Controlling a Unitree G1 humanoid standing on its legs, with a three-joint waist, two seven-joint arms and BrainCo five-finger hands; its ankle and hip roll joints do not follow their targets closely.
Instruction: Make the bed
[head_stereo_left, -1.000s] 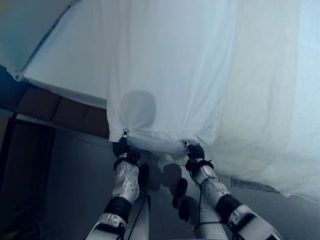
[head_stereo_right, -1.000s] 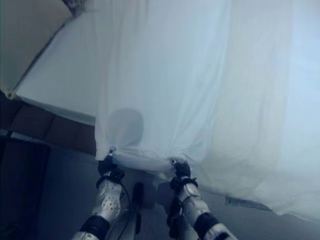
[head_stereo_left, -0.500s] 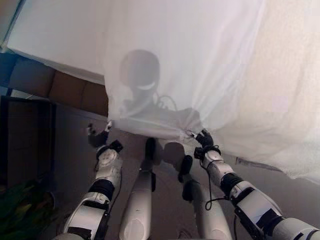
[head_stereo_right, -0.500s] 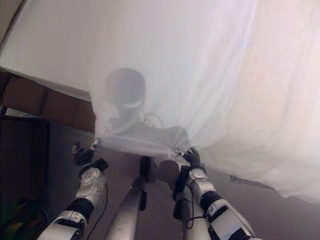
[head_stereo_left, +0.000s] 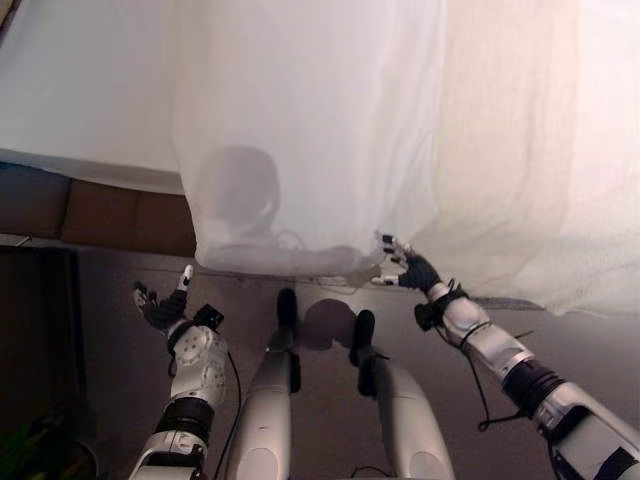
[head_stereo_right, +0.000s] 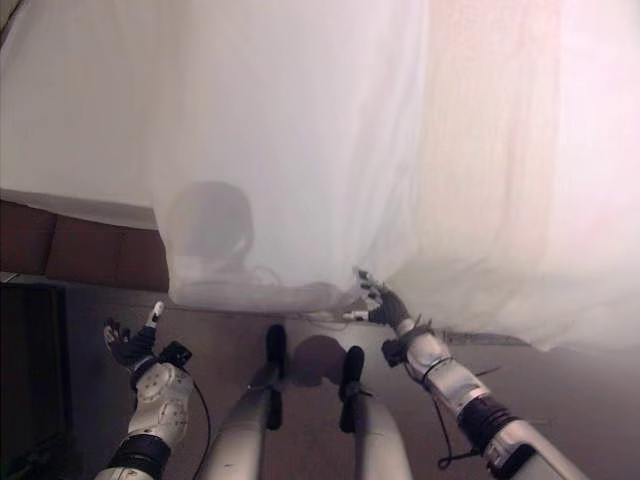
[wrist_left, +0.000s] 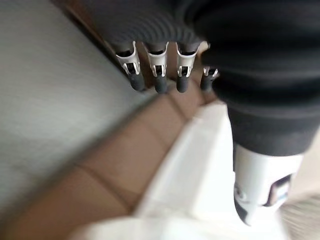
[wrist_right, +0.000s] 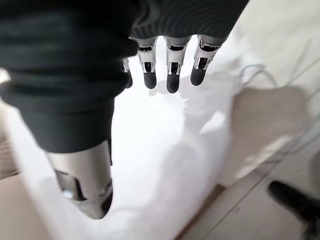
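Bedside: one sheet (head_stereo_left: 310, 120), two spread hands (head_stereo_left: 160, 305) (head_stereo_left: 408, 268).

There was one white sheet (head_stereo_left: 300, 130) hanging over the edge of one bed (head_stereo_left: 80, 110). Two robot hands were in sight, the left hand (head_stereo_left: 160, 305) and the right hand (head_stereo_left: 410, 270). I counted perhaps three brown panels (head_stereo_left: 100, 215) along the bed's side, though the dim corner made that uncertain.

White sheet (head_stereo_left: 310, 130) hangs; both robot hands empty.
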